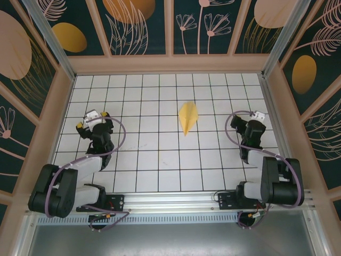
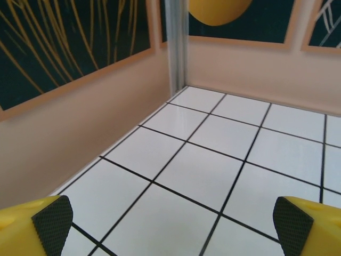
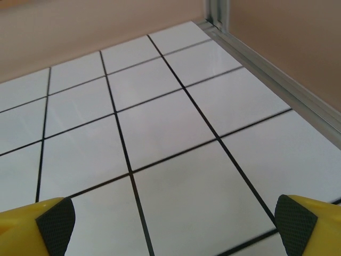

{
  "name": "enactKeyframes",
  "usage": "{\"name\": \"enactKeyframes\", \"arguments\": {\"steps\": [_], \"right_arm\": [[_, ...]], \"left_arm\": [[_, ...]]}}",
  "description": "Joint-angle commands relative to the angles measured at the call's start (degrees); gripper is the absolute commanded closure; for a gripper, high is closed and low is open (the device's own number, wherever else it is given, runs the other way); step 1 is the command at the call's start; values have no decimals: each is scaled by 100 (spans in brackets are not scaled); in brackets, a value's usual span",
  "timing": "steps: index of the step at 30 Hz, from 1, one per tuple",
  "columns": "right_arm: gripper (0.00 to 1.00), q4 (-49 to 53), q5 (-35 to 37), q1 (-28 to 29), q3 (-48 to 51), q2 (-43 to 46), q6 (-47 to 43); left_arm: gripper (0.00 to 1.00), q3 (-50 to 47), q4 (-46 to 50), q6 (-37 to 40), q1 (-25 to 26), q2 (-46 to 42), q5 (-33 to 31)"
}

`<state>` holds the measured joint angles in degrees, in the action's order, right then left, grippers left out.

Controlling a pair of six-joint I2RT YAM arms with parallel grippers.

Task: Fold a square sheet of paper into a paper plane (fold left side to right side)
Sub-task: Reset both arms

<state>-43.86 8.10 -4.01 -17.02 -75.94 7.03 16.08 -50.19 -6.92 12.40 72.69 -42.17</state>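
A glossy white table (image 1: 133, 154), ruled into square tiles by thin black lines, sits inside smooth peach walls (image 1: 170, 64) topped with dark panels printed with pale flowers and orange ovals. A brushed aluminium post (image 2: 176, 42) rises in one corner. The yellow paper plane (image 1: 187, 118) lies flat just right of centre in the top view. It is a narrow matte dart with a centre crease, its point toward the bottom of the frame, well apart from both arms. The left gripper (image 1: 91, 119) at centre left and the right gripper (image 1: 257, 118) at centre right are both spread wide, pinching nothing. The wrist views show yellow plastic fingers (image 2: 16, 234) with dark cross-hatched pads (image 3: 56, 224) over bare tile.
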Motion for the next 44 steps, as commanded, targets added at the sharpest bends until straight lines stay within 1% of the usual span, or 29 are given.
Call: {"name": "enactKeyframes", "arguments": {"steps": [1,2,4,5,6,8,9,10,11,13,16,17,18,19,20,21,22,23,25,44], "right_arm": [[1,-1642,-544,-9,209,-359,-367],[1,-1412,-652,-11,106,-357,-404],[1,-1511,-822,-9,100,-417,-443],[1,-1718,-948,-12,155,-462,-430],[1,-2185,-1014,-12,317,-608,-419],[1,-3023,-1054,4,544,-1132,-430],[1,-3283,-986,60,559,-1343,-473],[1,-2765,-993,83,449,-1201,-491],[1,-2877,-993,103,407,-1244,-534],[1,-2799,-951,130,382,-1230,-544],[1,-2773,-959,129,389,-1227,-543],[1,-2793,-953,129,385,-1230,-544],[1,-2769,-953,129,386,-1228,-544],[1,-2791,-952,129,386,-1236,-546],[1,-2778,-946,134,386,-1229,-553],[1,-2785,-942,137,385,-1237,-552],[1,-2778,-927,144,388,-1225,-550],[1,-2775,-903,158,383,-1231,-566],[1,-2777,-877,173,378,-1230,-579],[1,-2720,-943,200,347,-1237,-632]], "left_arm": [[2,-276,-1544,512,-76,287,561],[2,-349,-1792,577,-79,412,642],[2,-553,-2404,685,-94,666,790],[2,-647,-2720,709,-98,822,827],[1,-727,-3034,744,-107,983,880],[2,-855,-3697,887,-112,1306,1043],[2,-857,-3605,856,-114,1248,1075],[1,-851,-3379,794,-155,1135,1212],[2,-909,-3433,795,-229,1139,1482],[2,-949,-3579,746,-292,1168,1606],[2,-970,-3528,591,-543,1197,2188],[1,-998,-3588,493,-662,1330,2351],[1,-959,-4009,502,-699,1663,2313],[1,-884,-3954,515,-693,1680,2336],[1,-709,-3192,456,-704,1436,2363],[1,-524,-2842,392,-780,1472,2439],[2,-478,-2935,308,-838,1559,2406],[1,-455,-2746,216,-885,1489,2345],[1,-449,-2802,147,-906,1515,2202],[1,-457,-2785,154,-906,1495,2209]]}}
